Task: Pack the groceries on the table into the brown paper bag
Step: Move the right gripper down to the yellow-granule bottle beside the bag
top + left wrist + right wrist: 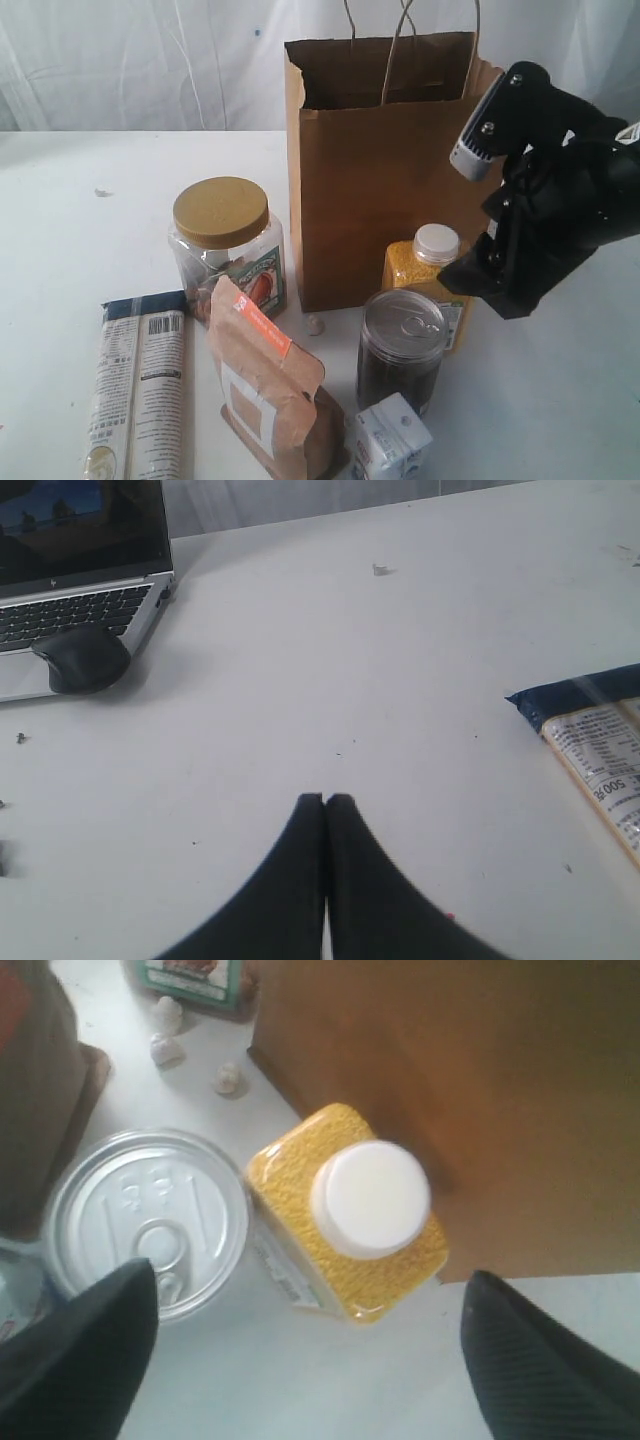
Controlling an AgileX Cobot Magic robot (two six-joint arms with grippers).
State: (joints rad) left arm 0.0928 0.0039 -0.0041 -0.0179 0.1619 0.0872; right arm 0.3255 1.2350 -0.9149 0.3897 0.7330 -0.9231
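The brown paper bag (385, 170) stands open at the back of the table (80, 200). In front of it are a yellow-lidded jar (225, 245), a white-capped yellow bottle (430, 270), a dark tin (402, 345), a brown pouch (265, 385), a small white carton (388, 440) and a long printed packet (140, 385). My right gripper (310, 1275) hangs open above the bottle (370, 1200), beside the tin (150, 1220) and the bag (450, 1070), holding nothing. My left gripper (326, 800) is shut and empty over bare table, near the packet's end (600, 750). It is outside the exterior view.
A laptop (70, 570) and a black mouse (80, 658) lie on the table beyond the left gripper. Small white paper balls (165, 1050) sit between the jar and the bag. The right arm (545, 190) stands just right of the bag.
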